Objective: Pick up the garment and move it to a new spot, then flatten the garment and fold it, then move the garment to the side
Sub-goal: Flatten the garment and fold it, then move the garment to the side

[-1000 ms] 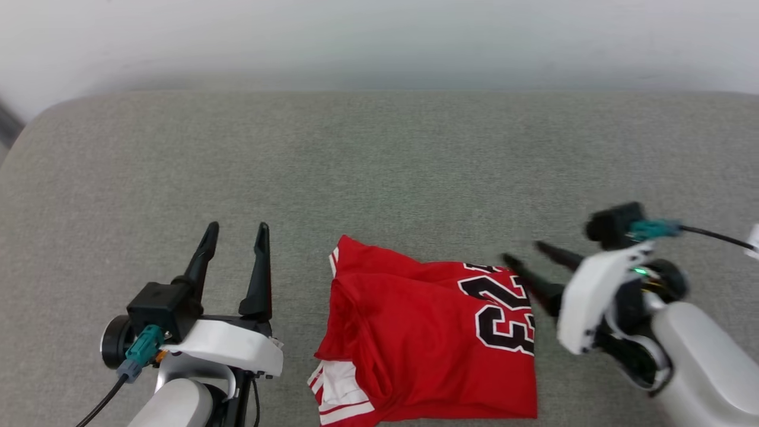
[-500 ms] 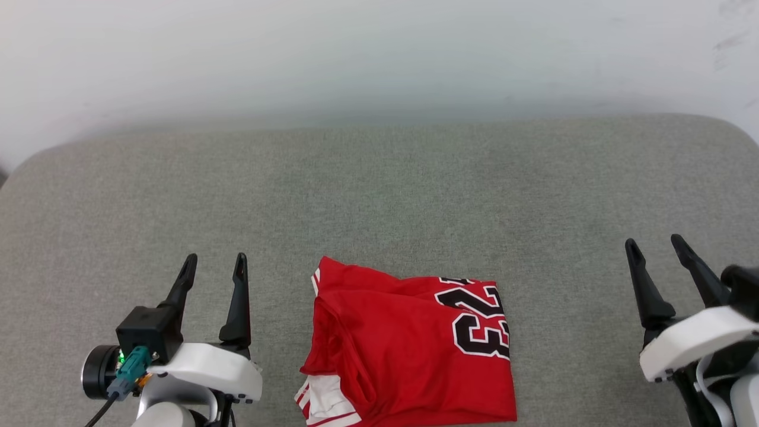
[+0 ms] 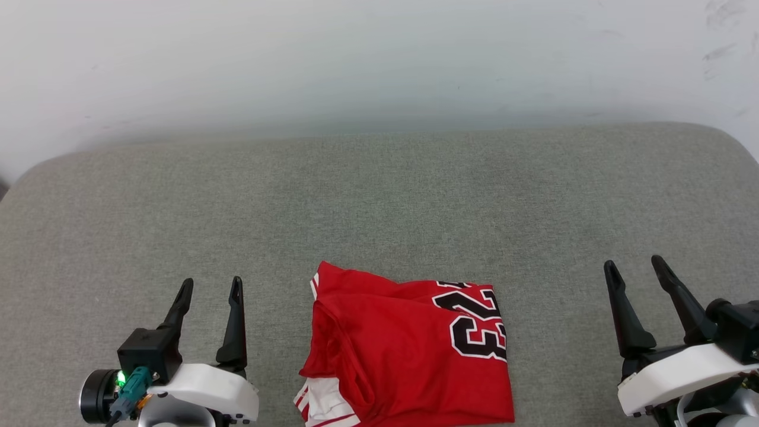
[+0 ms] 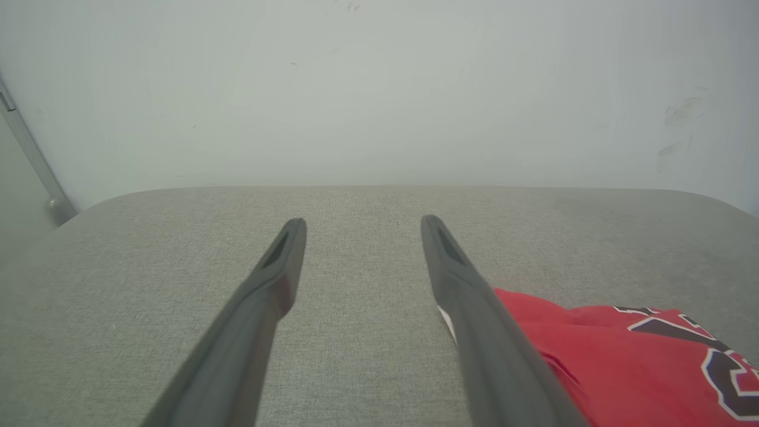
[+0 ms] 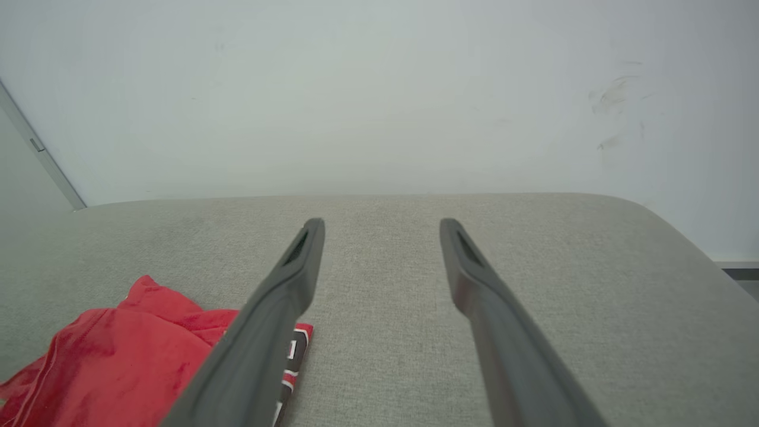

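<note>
garment: the red tee sits on the near part of the grey fabric-topped table, roughly centred between the two arms and a bit nearer the left one.
how it lies: folded into a chunky rectangle. The black "23" faces up on its right half, turned sideways. A white sleeve with striped trim pokes out at the near-left corner, and the top layer has a few soft ridges, so it isn't pressed dead flat.
left pincer: fingers spread wide and pointing at the wall, holding nothing. It's just beside the tee's left edge but clear of it, which the left wrist view backs up: red cloth runs alongside the right-hand finger with no cloth between the two.
right pincer: also spread and empty, and well apart from the tee's right edge.
why they're parked like this: probably a hands-off pose. Open fingers off the cloth can't snag a layer and undo the fold.
where the task seems to be: the fold looks done, so the slide to the side is likely what's left, unless this spot already counts.
watch-out: the loose sleeve corner is the bit most likely to flop out if the stack gets dragged rather than lifted.
</note>
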### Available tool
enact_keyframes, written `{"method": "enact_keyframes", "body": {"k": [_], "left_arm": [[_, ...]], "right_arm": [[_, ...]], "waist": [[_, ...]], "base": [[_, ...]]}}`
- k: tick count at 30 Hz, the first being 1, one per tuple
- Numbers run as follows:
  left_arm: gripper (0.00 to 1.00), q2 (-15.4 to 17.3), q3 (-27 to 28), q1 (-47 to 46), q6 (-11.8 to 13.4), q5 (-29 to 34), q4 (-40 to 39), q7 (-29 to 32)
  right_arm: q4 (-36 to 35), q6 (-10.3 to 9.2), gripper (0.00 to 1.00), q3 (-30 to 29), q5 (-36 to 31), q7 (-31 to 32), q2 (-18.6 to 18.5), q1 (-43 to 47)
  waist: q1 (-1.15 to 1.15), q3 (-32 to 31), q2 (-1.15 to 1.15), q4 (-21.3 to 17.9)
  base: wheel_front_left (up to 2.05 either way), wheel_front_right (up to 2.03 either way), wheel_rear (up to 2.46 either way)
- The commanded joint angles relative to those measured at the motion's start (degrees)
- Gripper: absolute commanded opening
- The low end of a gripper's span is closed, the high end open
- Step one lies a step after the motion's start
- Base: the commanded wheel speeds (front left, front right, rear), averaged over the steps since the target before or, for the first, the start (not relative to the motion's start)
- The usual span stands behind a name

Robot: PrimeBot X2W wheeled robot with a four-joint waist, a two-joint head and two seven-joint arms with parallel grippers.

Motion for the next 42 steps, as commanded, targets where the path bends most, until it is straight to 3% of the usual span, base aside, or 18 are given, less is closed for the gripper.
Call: {"method": "enact_keyframes", "body": {"k": [1, 11, 23, 28, 33, 39, 42], "left_arm": [[1.00, -0.35, 0.39, 0.41, -0.30, 0.47, -0.16, -0.34], [1.00, -1.43, 2.38, -0.55, -0.81, 1.11, -0.52, -0.41], [1.00, -6.32, 6.17, -1.63, -3.47, 4.72, -1.61, -0.36], [1.00, -8.50, 7.33, -2.37, -5.20, 6.35, -1.13, -0.32], [1.00, -10.48, 8.59, -3.83, -6.99, 7.97, -0.55, -0.30], [1.00, -12.52, 10.58, -4.73, -8.99, 9.74, 0.29, -0.31], [1.00, -13.58, 11.31, -5.02, -10.03, 10.66, 0.64, -0.30]], "right_arm": [[-0.92, -0.02, 1.00, 0.15, -0.27, 0.37, 0.32, 0.39], [-0.74, -0.02, 1.00, -1.99, 2.24, 4.98, 1.27, 0.58], [16.17, -0.02, 1.00, -15.00, 13.31, 27.28, -3.12, -2.76], [20.86, -0.01, 1.00, -15.34, 19.74, 40.02, -0.96, -5.19], [20.57, -0.02, 1.00, -14.77, 29.74, 49.53, 3.51, -6.88], [24.47, -0.07, 1.00, -14.85, 40.78, 56.56, 5.30, -11.06], [27.72, -0.07, 1.00, -13.21, 43.11, 57.82, 5.55, -12.35]], "waist": [[0.00, 0.34, 0.00, -0.10], [0.00, 1.63, 0.00, -0.41], [0.00, 4.29, 0.00, 3.17], [0.00, 5.82, 0.00, 5.54], [0.00, 7.94, 0.00, 8.17], [0.00, 9.39, 0.00, 9.89], [0.00, 9.60, 0.00, 10.60]], "base": [[0.00, 0.00, 0.00], [0.00, 0.00, 0.00], [0.00, 0.00, 0.00], [0.00, 0.00, 0.00], [0.00, 0.00, 0.00], [0.00, 0.00, 0.00], [0.00, 0.00, 0.00]]}}
